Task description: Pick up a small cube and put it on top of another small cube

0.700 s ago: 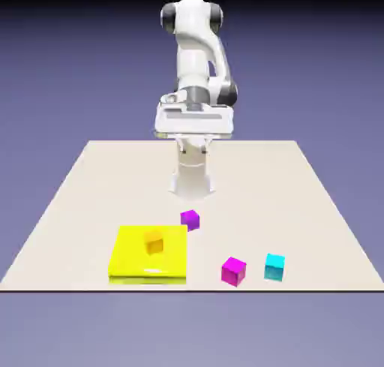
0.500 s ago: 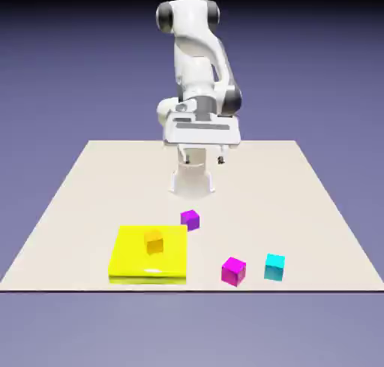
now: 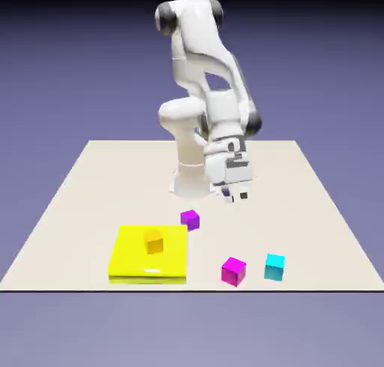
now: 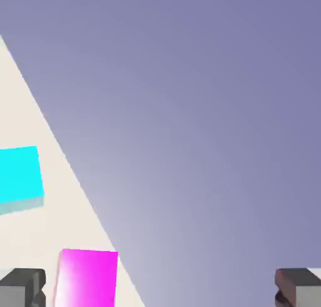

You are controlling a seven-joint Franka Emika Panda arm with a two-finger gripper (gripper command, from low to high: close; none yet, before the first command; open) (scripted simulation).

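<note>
Down near the front edge of the pale beige table (image 3: pixel 315 208), the small plain cyan cube (image 3: pixel 274 267) sits flat on the surface, toward the exterior view's right. It lies well apart from the white arm's two-finger gripper (image 3: pixel 236 196), which hangs in the air above the middle of the table, nearer the robot's base than the cube is, and to the cube's left in that view. Nothing sits between the jaws, and they touch nothing.

In the hand view the cyan cube (image 4: pixel 19 176) shows at the left edge, outside the gap between the two grey fingertips (image 4: pixel 22 287), which stand at the picture's bottom corners, spread as wide apart as the frame allows. A small magenta cube (image 4: pixel 88 278) shows just beside the fingertip at the picture's left, large and low in that view; whether it falls within the gap cannot be told, and it is clear of the pads.

In the exterior view that magenta cube (image 3: pixel 233 271) rests just beside the cyan one, apart from it and on its left. A small purple cube (image 3: pixel 190 220) lies farther back, near the corner of a flat glossy yellow square slab (image 3: pixel 127 260), and a small orange cube (image 3: pixel 154 242) stands on top of that slab.
</note>
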